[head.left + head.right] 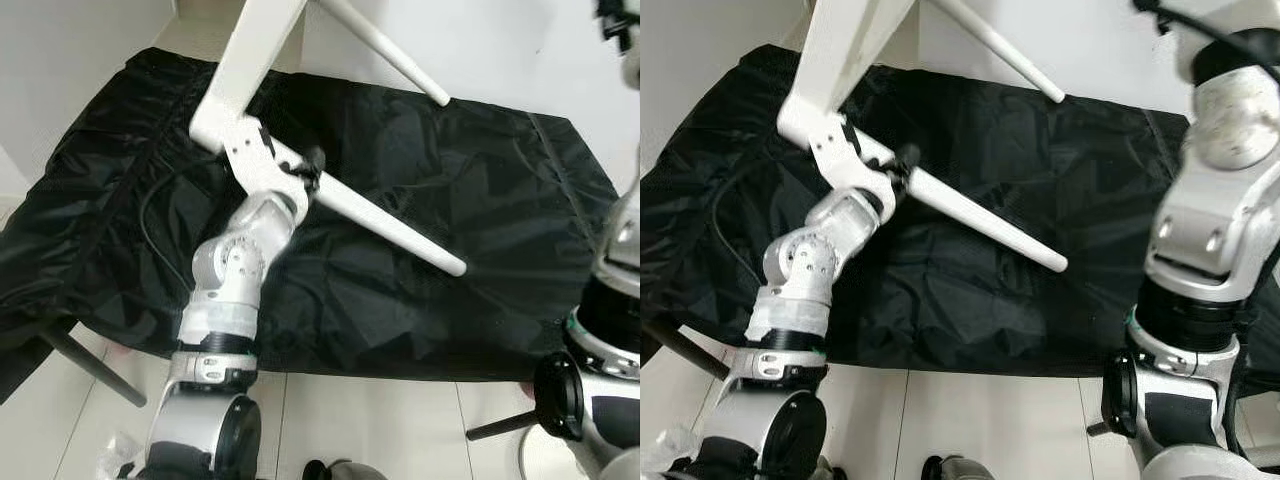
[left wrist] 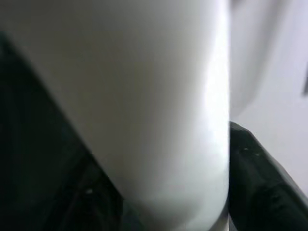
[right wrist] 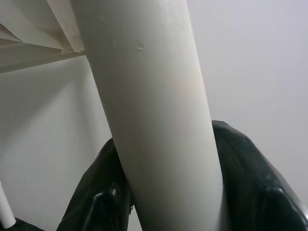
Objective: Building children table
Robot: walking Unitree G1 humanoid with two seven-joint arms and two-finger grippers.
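A white children's table (image 1: 250,60) hangs tilted above the black cloth (image 1: 450,170), its corner low and two white legs pointing right. My left gripper (image 1: 300,175) is shut on the lower leg (image 1: 390,225) near where it joins the frame; in the left wrist view that leg (image 2: 159,120) presses close between dark fingers (image 2: 260,183). My right arm (image 1: 1220,200) reaches up past the top right edge. In the right wrist view my right gripper (image 3: 175,192) is shut on another white leg (image 3: 154,96), with a dark finger (image 3: 250,183) on each side.
The black cloth covers a wide work surface with thin dark legs (image 1: 95,365) showing below its front edge. White tiled floor (image 1: 380,420) lies in front. A white wall (image 1: 480,40) stands behind.
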